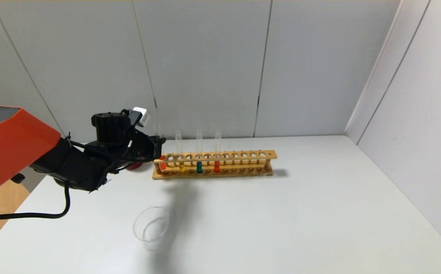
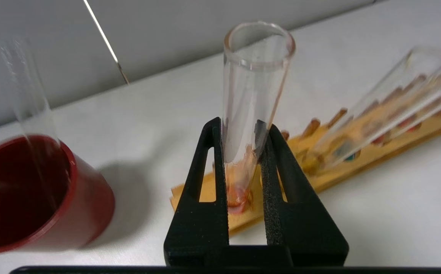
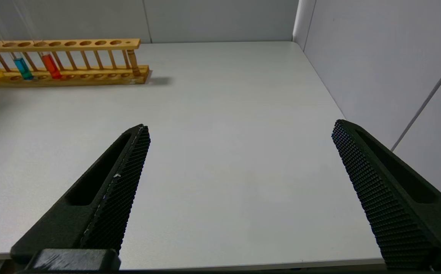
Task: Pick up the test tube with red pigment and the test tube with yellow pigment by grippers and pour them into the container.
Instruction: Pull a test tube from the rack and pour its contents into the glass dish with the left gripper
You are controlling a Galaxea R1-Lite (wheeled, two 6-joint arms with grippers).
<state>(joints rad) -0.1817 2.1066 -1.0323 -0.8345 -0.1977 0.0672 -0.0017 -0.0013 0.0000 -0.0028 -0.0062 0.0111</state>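
Note:
A wooden rack (image 1: 243, 155) stands at the back of the table. A tube with orange-red liquid (image 1: 162, 163) is in its left end hole. Beside it stand the tube with yellow liquid (image 1: 182, 166), a teal tube (image 1: 199, 166) and a second red tube (image 1: 217, 166). My left gripper (image 1: 160, 146) is shut on the left end tube. In the left wrist view both jaws of the left gripper (image 2: 239, 125) press the glass of that tube (image 2: 256, 76), and its red bottom is still low at the rack. The clear beaker (image 1: 152, 226) stands nearer me. My right gripper (image 3: 239, 129) is open and empty.
A dark red cup (image 2: 72, 198) stands just left of the rack and is mostly hidden behind my left gripper in the head view (image 1: 134, 166). Grey walls close the back and the right side. The right wrist view shows the rack (image 3: 72, 43) far off, past bare table.

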